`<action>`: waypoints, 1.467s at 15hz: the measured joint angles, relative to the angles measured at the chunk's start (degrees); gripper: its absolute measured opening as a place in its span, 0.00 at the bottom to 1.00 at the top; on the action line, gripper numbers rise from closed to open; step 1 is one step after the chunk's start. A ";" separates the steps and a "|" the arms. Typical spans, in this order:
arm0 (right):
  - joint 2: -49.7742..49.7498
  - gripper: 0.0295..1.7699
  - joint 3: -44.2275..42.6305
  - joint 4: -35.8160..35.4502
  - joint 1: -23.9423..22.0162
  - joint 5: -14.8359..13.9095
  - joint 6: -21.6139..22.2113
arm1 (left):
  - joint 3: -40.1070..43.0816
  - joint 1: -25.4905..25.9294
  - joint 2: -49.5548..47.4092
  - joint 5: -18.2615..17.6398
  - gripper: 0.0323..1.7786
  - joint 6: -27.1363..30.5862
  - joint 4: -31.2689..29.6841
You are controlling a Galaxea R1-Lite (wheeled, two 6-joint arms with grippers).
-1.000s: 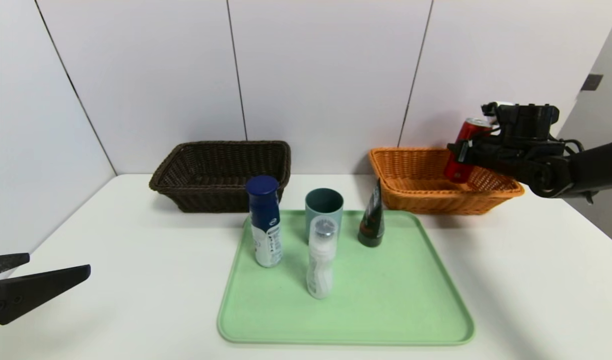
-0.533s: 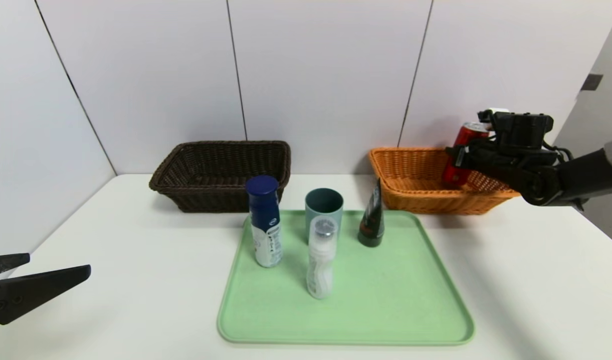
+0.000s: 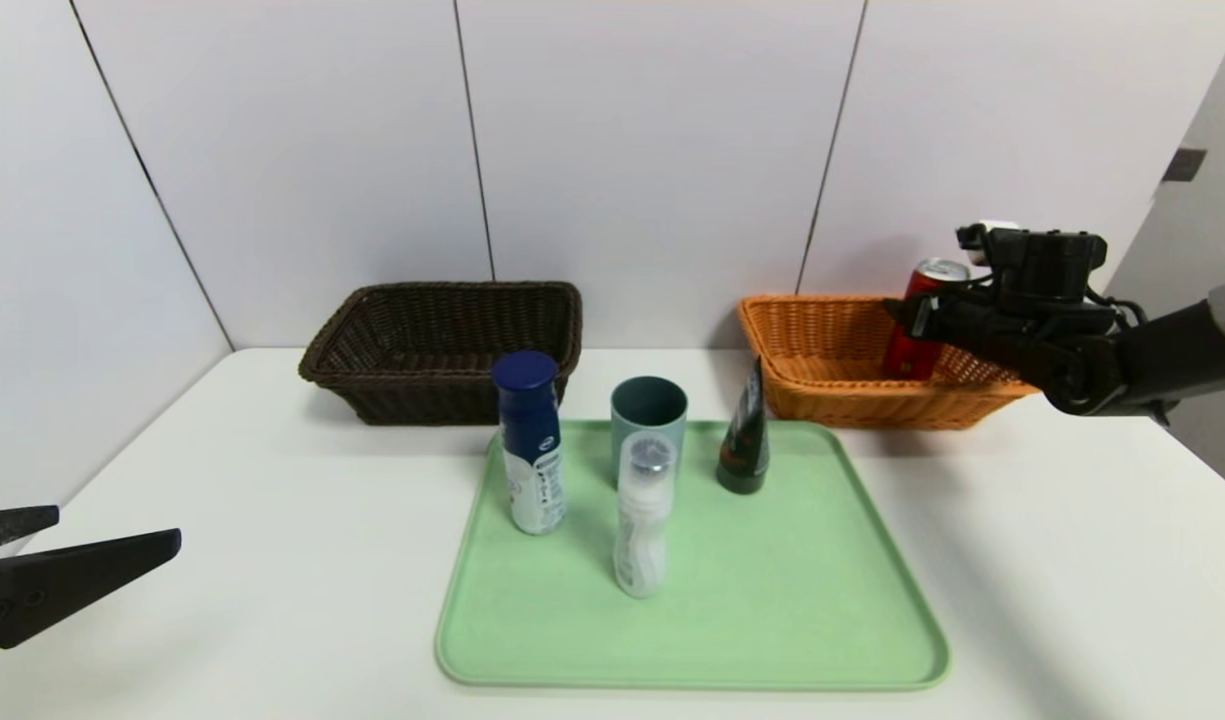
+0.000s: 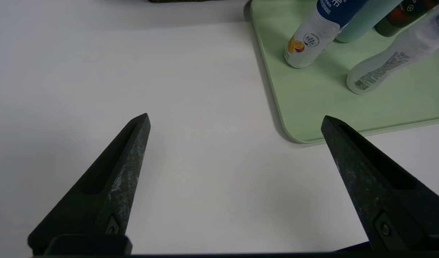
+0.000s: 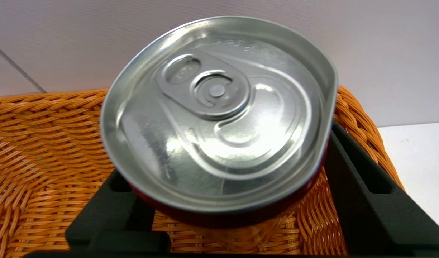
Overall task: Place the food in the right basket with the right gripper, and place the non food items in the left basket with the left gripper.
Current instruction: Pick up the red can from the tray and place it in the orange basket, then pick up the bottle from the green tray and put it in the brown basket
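Note:
The red drink can (image 3: 912,358) stands nearly upright inside the orange right basket (image 3: 832,390), its silver top (image 5: 219,107) filling the right wrist view. My right gripper (image 3: 907,312) is open, with one finger on each side of the can's upper part. On the green tray (image 3: 772,620) stand the blue-capped white-and-blue bottle (image 3: 529,440), the teal-grey cup (image 3: 649,415), the clear whitish bottle (image 3: 642,515) and the dark squeeze tube (image 3: 744,440). The dark brown left basket (image 3: 442,350) holds nothing. My left gripper (image 3: 117,528) hangs open over the table's near left.
Both baskets sit against the back wall, the brown one left of the tray and the orange one right of it. White tabletop lies on either side of the tray. In the left wrist view the tray's near corner (image 4: 294,136) lies just beyond the open fingers (image 4: 129,161).
My right gripper lowered the can into the orange basket and its jaws widened. The can sank and straightened. The left arm has not moved.

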 joint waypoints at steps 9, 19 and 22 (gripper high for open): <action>-13.68 0.91 -1.18 12.00 0.17 0.83 -3.02 | -5.16 -0.63 0.63 -0.02 0.95 -0.41 3.44; -39.06 0.95 -12.92 58.27 0.91 3.83 -0.66 | -14.56 -8.00 3.66 0.72 0.95 -3.12 8.40; -43.12 0.96 -15.19 65.22 1.00 3.85 -0.69 | -14.12 -10.72 3.79 3.01 0.95 -3.56 5.69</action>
